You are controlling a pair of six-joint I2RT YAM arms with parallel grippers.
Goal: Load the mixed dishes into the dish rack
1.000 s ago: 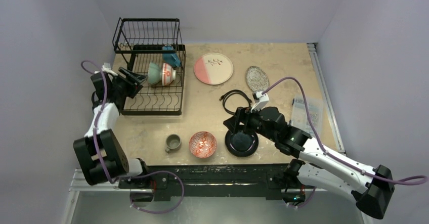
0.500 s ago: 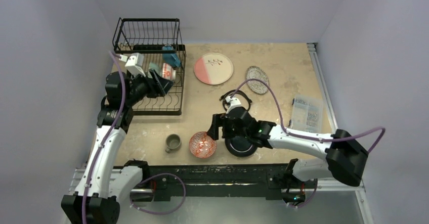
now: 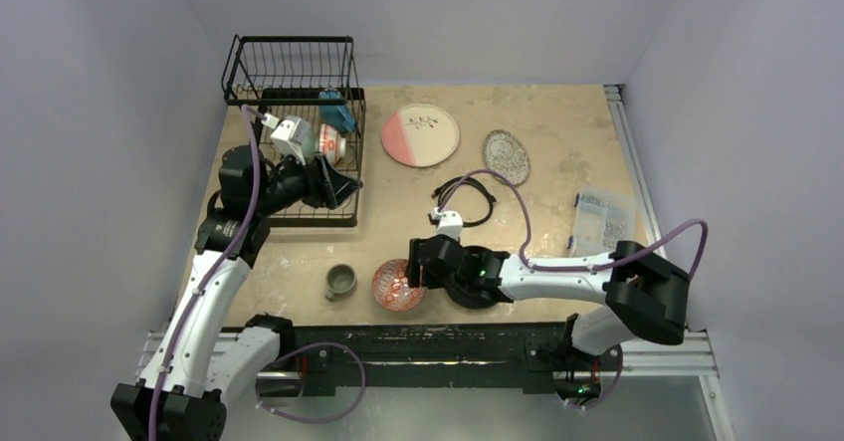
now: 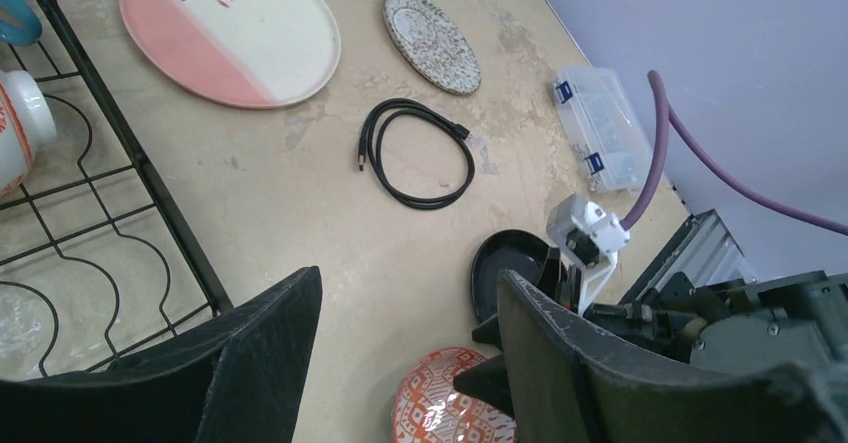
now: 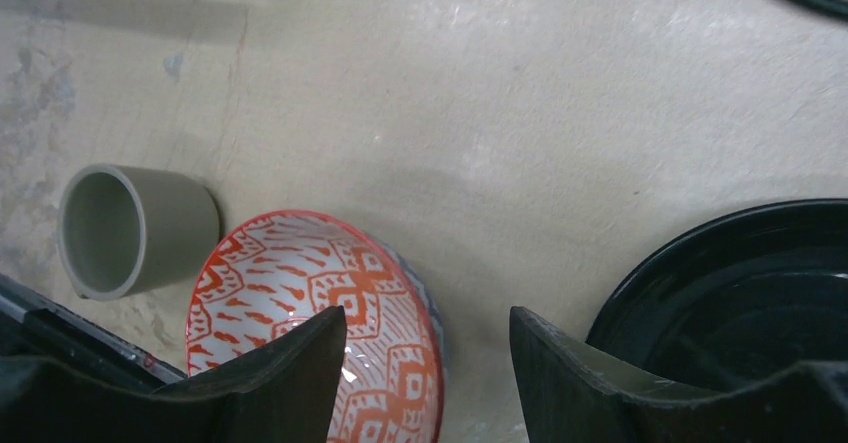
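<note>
Dish rack point(image 3: 289, 63) is standing far-left on the table point(image 3: 557, 112); left end effector point(image 4: 405, 293) is hovering spread and empty by its right edge; red-patterned bowl point(image 5: 290, 283) is sitting between small grey cup point(image 5: 130, 228) and black plate point(image 5: 740, 283); right end effector point(image 5: 428, 328), spread, is bracketing the bowl's right rim; it should probably be descending straight and closing squarely, clearing the plate.

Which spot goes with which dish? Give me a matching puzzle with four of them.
Dishes
1. red-patterned bowl
2. pink-and-white large plate
3. small grey cup
4. black plate

Spots
a. far side, next to the dish rack
b. near edge, left of the bowl
c. directly below the open right gripper
d. near edge, right of the bowl

Pairs: 1-c, 2-a, 3-b, 4-d
</note>
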